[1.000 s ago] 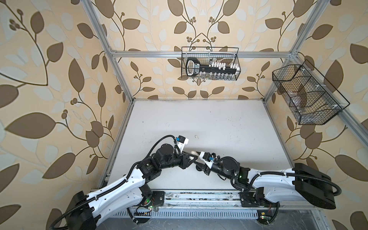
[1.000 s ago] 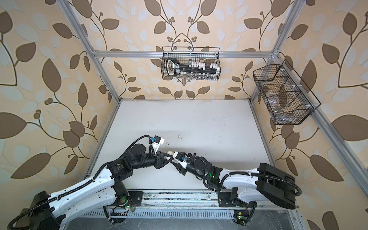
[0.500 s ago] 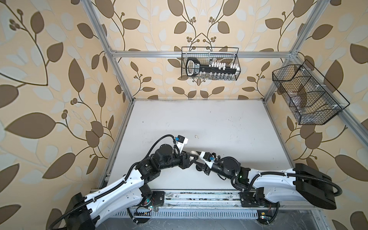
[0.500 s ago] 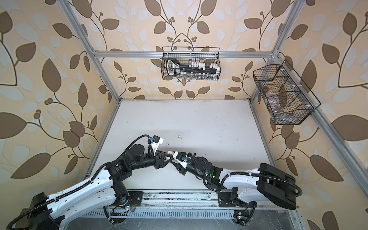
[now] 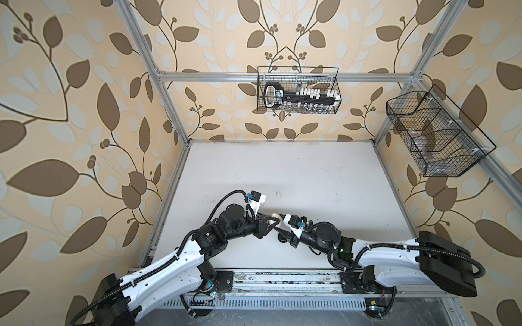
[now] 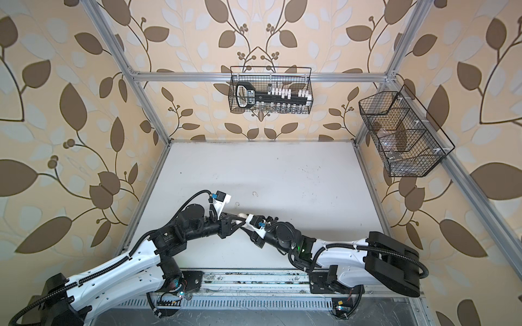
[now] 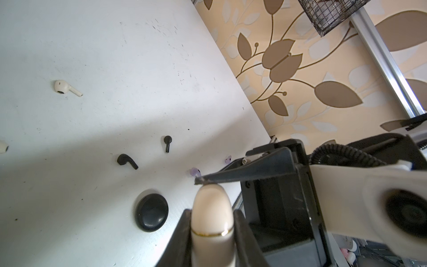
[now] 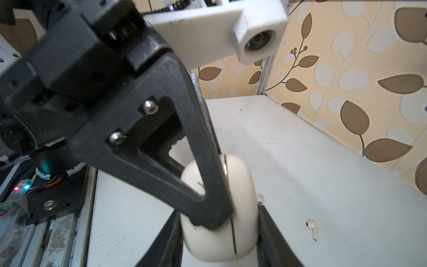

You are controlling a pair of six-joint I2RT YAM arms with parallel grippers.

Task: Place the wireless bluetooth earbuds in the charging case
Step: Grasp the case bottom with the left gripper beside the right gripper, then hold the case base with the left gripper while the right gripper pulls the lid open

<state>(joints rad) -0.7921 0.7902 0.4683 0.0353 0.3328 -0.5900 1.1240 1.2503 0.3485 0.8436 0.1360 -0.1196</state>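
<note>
the scuffed worktop is seen with both arms meeting near its front edge. the left end effector is clamped across the flat faces of the cream charging case, close to its gold seam. the right end effector is closed around the same case from the opposite side. the case is held above the worktop, and its lid looks shut.

if the lid is pried with the grips this crowded, the smooth rounded shell could be squeezed out and dropped among the earbuds, scattering them.

a black case is seen shut on the worktop nearby. no earbuds are seated in a case. two white earbuds lie well apart, two black earbuds near the black case, and two lavender earbuds are partly hidden. each is tiny, glossy and stemmed, and is laid on its side.
</note>
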